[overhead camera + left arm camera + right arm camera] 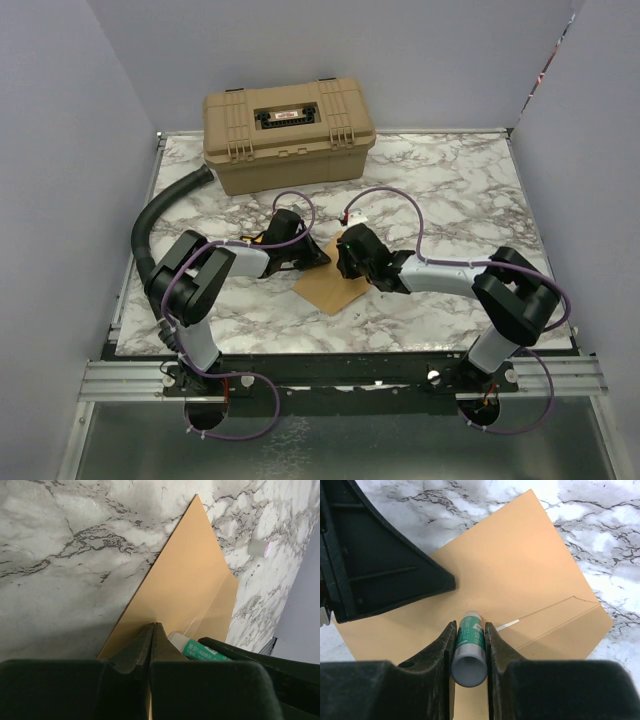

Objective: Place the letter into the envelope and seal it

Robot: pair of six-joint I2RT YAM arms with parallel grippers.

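My right gripper (468, 626) was clamped on a glue stick (468, 647). The two fingers hugged its green-labelled barrel on either side. The stick pointed forward and down at the envelope (520, 570); I could not tell whether its tip actually met the paper. A short pale streak (507, 625) lay on the paper just right of the tip.

My left gripper (152, 630) was fully closed with nothing between its pads, and its joined tips rested on the envelope near one edge. In the right wrist view it showed as a black wedge coming in from the left, its point just beside the glue stick's tip. The two grippers stood close together over the same sheet.

The envelope lay flat on the marble table (450, 190), near the middle and a little toward the arms, turned corner-on to me. A straight fold line crossed it, with a narrower strip of the same brown paper beyond. I could not make out the letter as a separate sheet in any view.

Farther out, a small white cap (259, 547) sat on the table, apart from the envelope. A tan case (288, 135) stood closed at the table's far edge. A black hose (165, 210) curved from the case's left end toward my left arm.
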